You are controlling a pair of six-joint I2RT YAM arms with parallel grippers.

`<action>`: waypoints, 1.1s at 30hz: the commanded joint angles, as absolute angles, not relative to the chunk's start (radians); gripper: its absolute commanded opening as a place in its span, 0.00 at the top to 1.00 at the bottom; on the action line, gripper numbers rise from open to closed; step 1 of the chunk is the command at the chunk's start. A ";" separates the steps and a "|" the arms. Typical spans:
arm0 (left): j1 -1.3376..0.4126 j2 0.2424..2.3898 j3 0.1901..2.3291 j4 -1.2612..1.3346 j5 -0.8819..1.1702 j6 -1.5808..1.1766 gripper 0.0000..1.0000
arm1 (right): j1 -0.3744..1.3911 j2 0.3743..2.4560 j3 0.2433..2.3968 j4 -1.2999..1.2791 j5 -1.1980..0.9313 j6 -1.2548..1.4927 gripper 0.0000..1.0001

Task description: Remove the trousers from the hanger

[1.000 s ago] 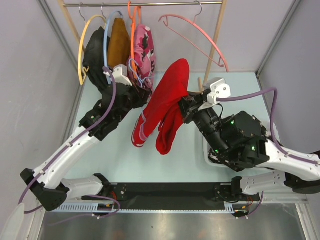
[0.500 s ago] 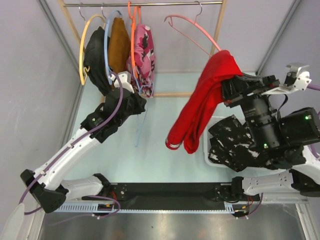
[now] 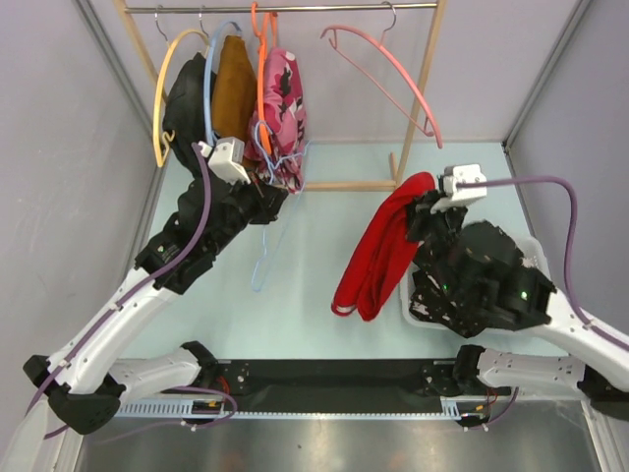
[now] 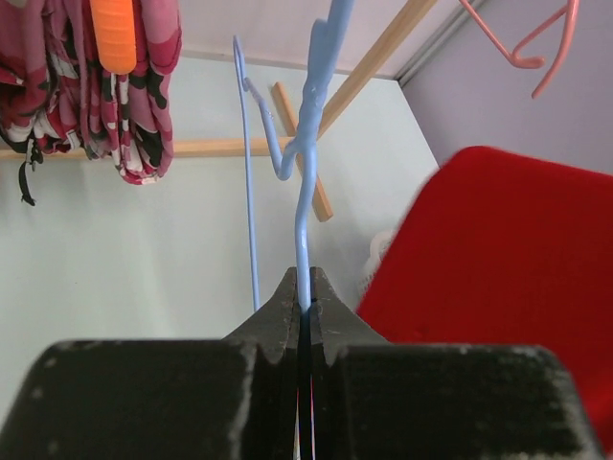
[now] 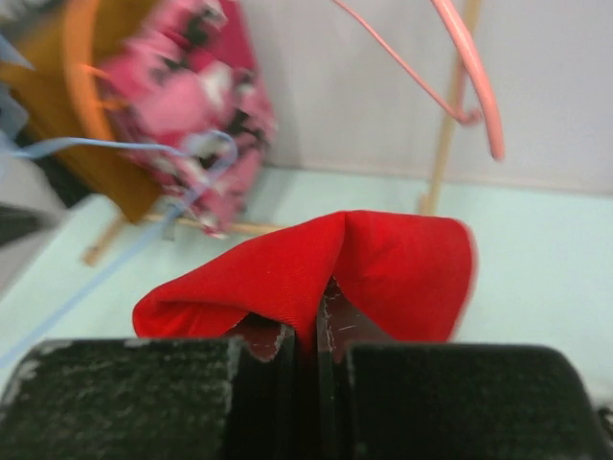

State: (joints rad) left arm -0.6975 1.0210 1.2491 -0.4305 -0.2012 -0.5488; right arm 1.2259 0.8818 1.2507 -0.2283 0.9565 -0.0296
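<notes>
The red trousers (image 3: 378,258) hang in a fold from my right gripper (image 3: 421,204), which is shut on a pinch of their cloth (image 5: 383,259) between its jaws (image 5: 306,331). They dangle beside the left wall of the white bin (image 3: 534,246), free of any hanger. My left gripper (image 3: 263,195) is shut on the wire of a bare light-blue hanger (image 3: 260,270), which hangs down from it. In the left wrist view the blue hanger (image 4: 305,230) rises out of the shut gripper (image 4: 303,287), with the red trousers (image 4: 508,268) to the right. Black cloth with white splotches (image 3: 425,295) shows in the bin under my right arm.
A wooden rack (image 3: 425,74) at the back carries a yellow hanger (image 3: 160,93) with a black garment (image 3: 187,108), a mustard-brown garment (image 3: 234,84), a pink floral garment (image 3: 282,93) on an orange hanger (image 3: 260,59), and an empty pink hanger (image 3: 393,64).
My right arm swung the red trousers from the table's middle up to the right, then lowered them beside the bin. My left gripper kept the blue hanger and barely moved.
</notes>
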 commanded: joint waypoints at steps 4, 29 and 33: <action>-0.695 1.012 1.284 -0.400 -0.147 -0.529 1.00 | 0.674 0.864 1.220 -0.310 0.438 0.351 1.00; -0.695 0.997 1.310 -0.408 -0.120 -0.488 1.00 | -0.586 0.773 1.180 -0.322 -0.741 0.829 1.00; -0.695 1.003 1.313 -0.410 -0.112 -0.479 1.00 | -0.670 0.769 1.198 -0.446 -0.753 0.727 1.00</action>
